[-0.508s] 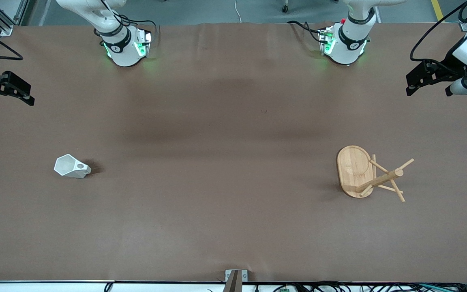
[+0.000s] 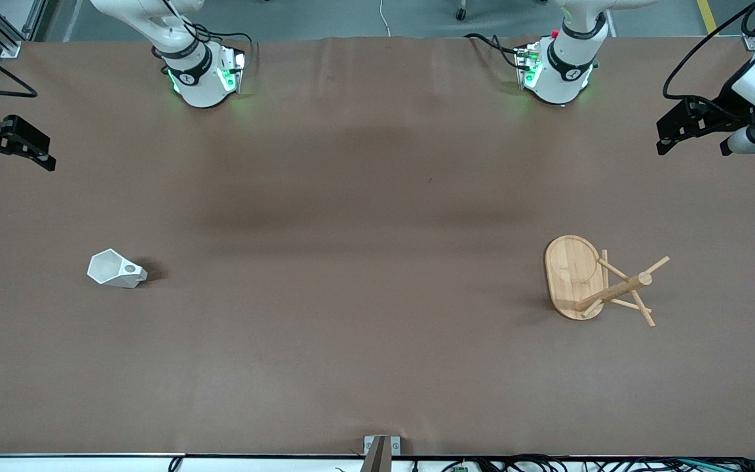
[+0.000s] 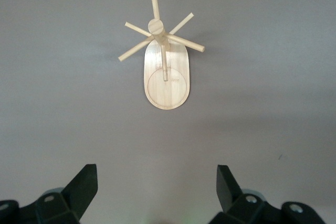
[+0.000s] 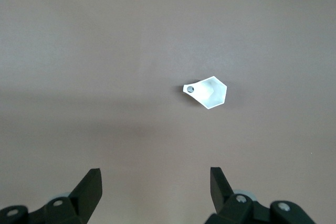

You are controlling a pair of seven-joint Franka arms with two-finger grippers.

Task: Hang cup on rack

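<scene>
Cup (image 2: pixel 115 269): small white mug lying on its side on the brown table (image 2: pixel 364 262), well apart from the rack, toward the right arm's end.
Rack (image 2: pixel 597 280): bamboo mug tree standing on the table.
Right gripper (image 2: pixel 14 145): up high over the table edge, fingers wide open, holding nothing.
Left gripper (image 2: pixel 695 128): up high over the table edge near the rack, fingers wide open, holding nothing.

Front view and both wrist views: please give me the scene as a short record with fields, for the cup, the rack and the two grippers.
cup: white faceted cup lying on its side on the table, toward the right arm's end
rack: bamboo rack, upright, toward the left arm's end, nothing on its pegs
left gripper: left gripper open, holding nothing, raised at its end of the table, rack in its wrist view
right gripper: right gripper open, holding nothing, raised at its end, cup in its wrist view
task state: cup not yet grasped
</scene>
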